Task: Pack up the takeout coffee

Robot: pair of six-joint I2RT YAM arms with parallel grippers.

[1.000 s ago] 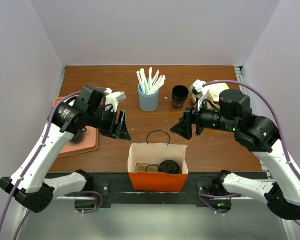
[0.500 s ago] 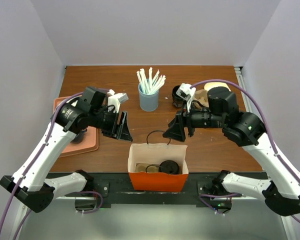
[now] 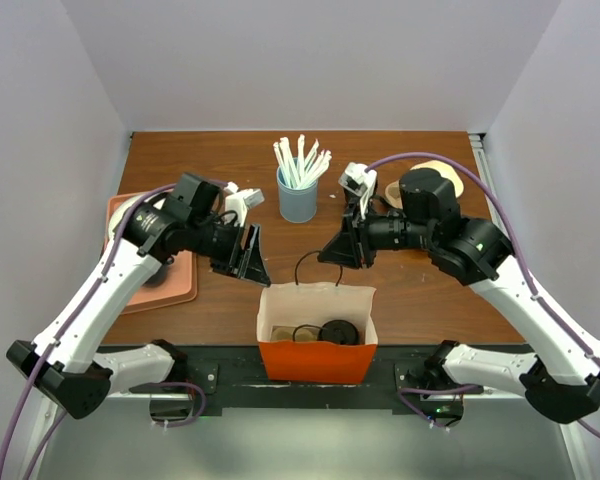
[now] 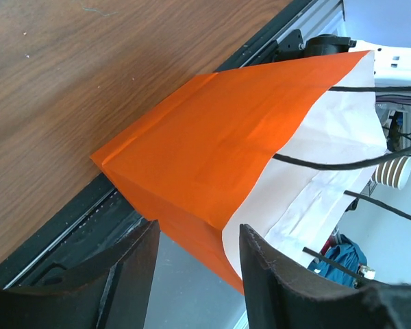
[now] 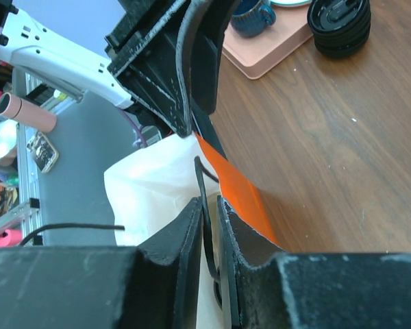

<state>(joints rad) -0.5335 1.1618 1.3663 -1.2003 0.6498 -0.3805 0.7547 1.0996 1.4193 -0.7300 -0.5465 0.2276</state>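
Left hand (image 4: 200, 233) tilted down and inward, jaws apart, right hand (image 5: 205, 212) opposite, pinched on bag handle (image 5: 199, 179)

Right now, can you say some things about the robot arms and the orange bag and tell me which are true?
1. The right gripper pinches the orange paper bag's black handle. True.
2. The left gripper is shut tight. False: its jaws stand open at the bag's side.
3. The blue straw holder is empty. False: white straws stick out of it.
4. A black-lidded cup sits inside the bag. True.
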